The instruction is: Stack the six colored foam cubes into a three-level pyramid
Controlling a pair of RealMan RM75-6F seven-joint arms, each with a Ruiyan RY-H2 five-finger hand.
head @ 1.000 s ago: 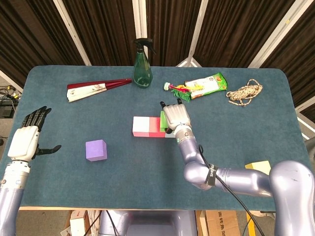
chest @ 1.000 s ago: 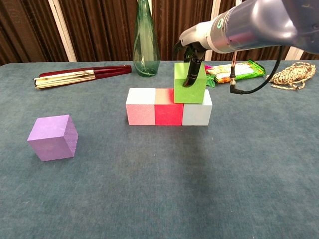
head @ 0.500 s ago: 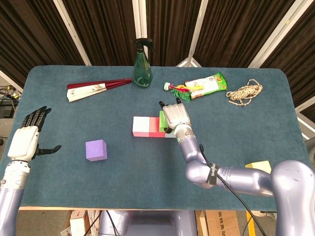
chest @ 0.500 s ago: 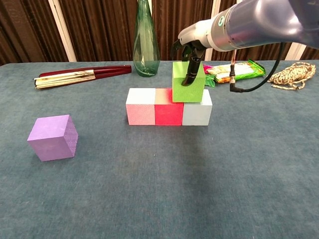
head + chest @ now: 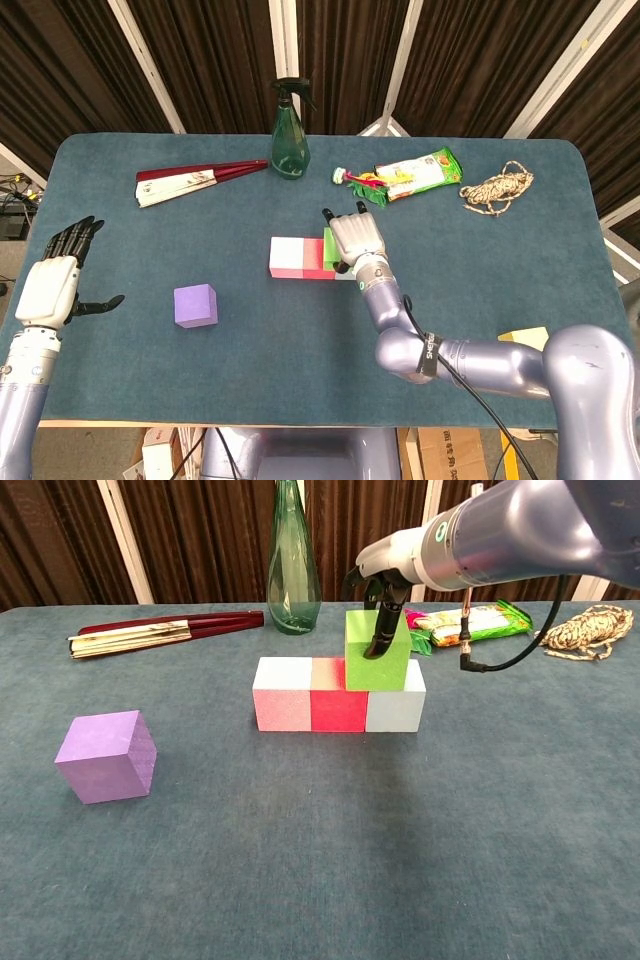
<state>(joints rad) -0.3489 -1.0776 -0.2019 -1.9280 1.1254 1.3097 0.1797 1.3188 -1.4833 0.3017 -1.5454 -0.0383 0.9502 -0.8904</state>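
The worktop [image 5: 470,290] carries a row of three cubes [image 5: 338,708] directly beneath the right robot hand [image 5: 355,240]; that robot hand grips the green cube [image 5: 376,663], resting on the row. The purple cube [image 5: 195,305] lies near the left robot hand [image 5: 55,288], which is empty, fingers spread.

Open cloth surrounds the purple cube [image 5: 106,756] on every side. At the cube row's [image 5: 338,697] 12 o'clock, the bottle [image 5: 293,560] and snack bag [image 5: 470,623] crowd the far approach.
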